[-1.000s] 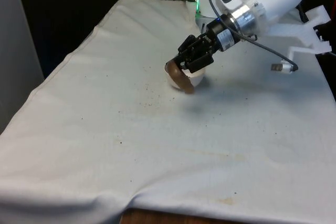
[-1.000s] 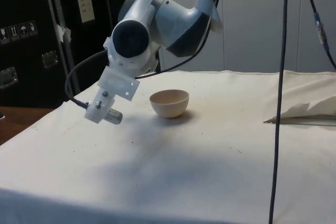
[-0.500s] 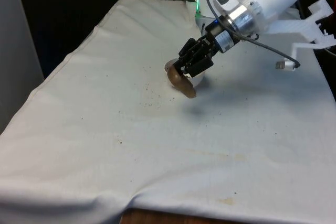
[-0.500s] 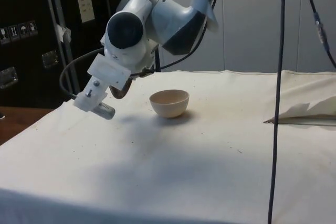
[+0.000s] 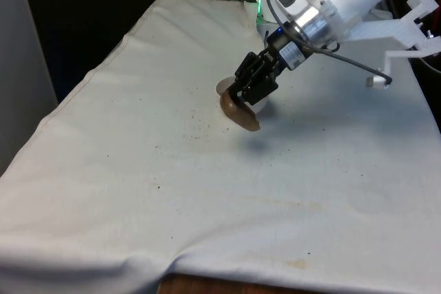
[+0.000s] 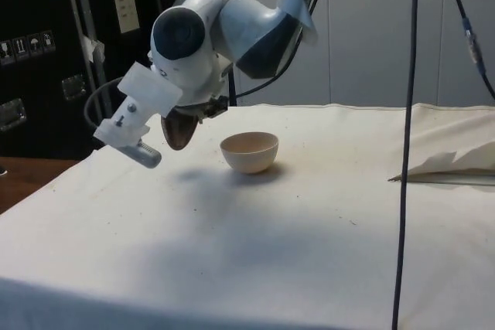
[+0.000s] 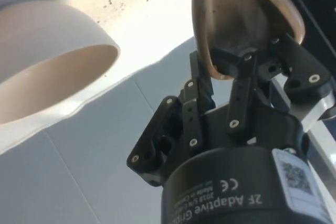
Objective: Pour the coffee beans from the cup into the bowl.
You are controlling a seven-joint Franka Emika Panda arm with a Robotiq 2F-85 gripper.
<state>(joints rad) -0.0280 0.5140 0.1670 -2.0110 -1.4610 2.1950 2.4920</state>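
1. White cloth (image 5: 138,170) covered the table: matte, slightly creased, with a fold along its near edge in the front view. A scatter of dark specks (image 5: 196,125) lay on it, at about 9 o'clock from the cup in the front view.
2. Cup (image 5: 239,110): brown, smooth, rounded wall with a thin rim, seemingly glossy. It hung above the cloth, tipped well off upright. In the side view (image 6: 177,127) it showed as a dark rounded form under the wrist, at about 9 o'clock from the bowl and apart from it.
3. Gripper (image 5: 249,91): black, jointed, with visible screws in the wrist view (image 7: 247,59). Its fingers were clamped on the cup's rim, one at the inner wall and one outside. The cup's interior (image 7: 239,19) looked dull brown; I could not tell whether any beans were in it.
4. Bowl (image 6: 249,151): pale cream, smooth, hemispherical, standing upright on the cloth. Seen from the front, most of it was hidden behind the gripper and cup, with a pale sliver (image 5: 260,106) showing. In the wrist view its thin rim (image 7: 58,72) lay beside the cup without touching it.
5. The white arm (image 6: 224,28) had smooth, rounded plastic housings.
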